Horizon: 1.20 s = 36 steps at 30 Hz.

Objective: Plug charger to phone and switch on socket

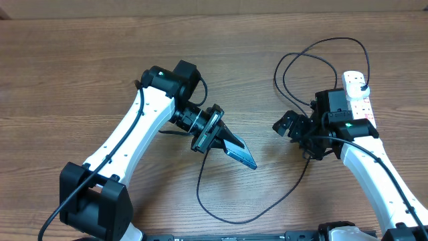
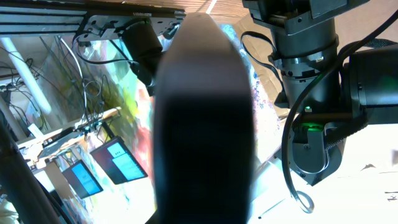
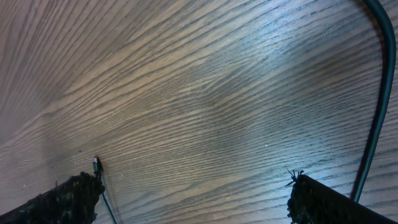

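My left gripper (image 1: 212, 132) is shut on the phone (image 1: 239, 154), a slim dark slab held tilted above the table with its free end pointing right and down. In the left wrist view the phone (image 2: 202, 124) is a blurred dark bar that hides the jaws. The charger (image 1: 231, 219), a thin black cable, loops across the front of the table and again above the white socket strip (image 1: 361, 100) at the right. My right gripper (image 1: 286, 125) is open just above the wood, left of the strip. The charger's small tip (image 3: 96, 163) lies beside its left finger.
The right arm's black wrist body (image 1: 331, 107) sits close against the socket strip. A thicker dark cable (image 3: 379, 93) runs down the right side of the right wrist view. Bare wooden tabletop (image 1: 87, 73) stretches across the left and back.
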### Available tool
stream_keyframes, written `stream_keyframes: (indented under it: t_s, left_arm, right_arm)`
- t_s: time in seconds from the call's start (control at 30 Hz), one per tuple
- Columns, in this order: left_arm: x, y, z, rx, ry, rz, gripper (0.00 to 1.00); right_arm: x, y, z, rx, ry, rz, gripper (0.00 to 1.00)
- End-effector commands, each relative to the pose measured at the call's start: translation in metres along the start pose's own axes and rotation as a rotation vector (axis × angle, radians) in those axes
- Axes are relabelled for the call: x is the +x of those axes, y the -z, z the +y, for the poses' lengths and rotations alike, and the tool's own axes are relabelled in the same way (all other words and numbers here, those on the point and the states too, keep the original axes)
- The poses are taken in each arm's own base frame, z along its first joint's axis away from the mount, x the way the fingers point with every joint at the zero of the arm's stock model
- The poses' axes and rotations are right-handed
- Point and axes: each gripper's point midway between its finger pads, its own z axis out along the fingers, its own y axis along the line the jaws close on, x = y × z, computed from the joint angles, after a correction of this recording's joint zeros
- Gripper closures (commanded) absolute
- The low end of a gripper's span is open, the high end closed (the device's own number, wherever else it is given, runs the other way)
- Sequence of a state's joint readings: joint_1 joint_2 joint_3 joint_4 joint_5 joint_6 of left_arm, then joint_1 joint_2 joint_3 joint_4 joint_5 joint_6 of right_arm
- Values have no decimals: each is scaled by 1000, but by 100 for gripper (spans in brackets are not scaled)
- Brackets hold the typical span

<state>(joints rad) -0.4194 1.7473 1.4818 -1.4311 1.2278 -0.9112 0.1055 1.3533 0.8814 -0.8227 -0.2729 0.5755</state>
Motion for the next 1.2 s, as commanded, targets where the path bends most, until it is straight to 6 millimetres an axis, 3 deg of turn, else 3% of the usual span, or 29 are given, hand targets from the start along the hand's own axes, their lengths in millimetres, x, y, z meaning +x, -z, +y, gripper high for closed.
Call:
stream_keyframes:
  t_s: [0.0, 0.33, 0.77, 1.0, 1.17]
  left_arm:
    - [22, 4, -11, 43, -49, 36, 96]
    - [7, 4, -9, 9, -36, -43, 96]
    - [8, 3, -9, 12, -34, -36, 92]
    - [29, 5, -23, 92, -55, 85, 96]
    - [19, 4, -18, 60, -70, 27, 96]
  right_arm:
    - [-3, 1, 0, 4, 10, -13, 0]
    - [-3, 1, 0, 4, 10, -13, 0]
    - [-3, 1, 0, 4, 10, -13, 0]
    - [-3, 1, 0, 4, 10, -13, 0]
    - [-3, 1, 0, 4, 10, -13, 0]
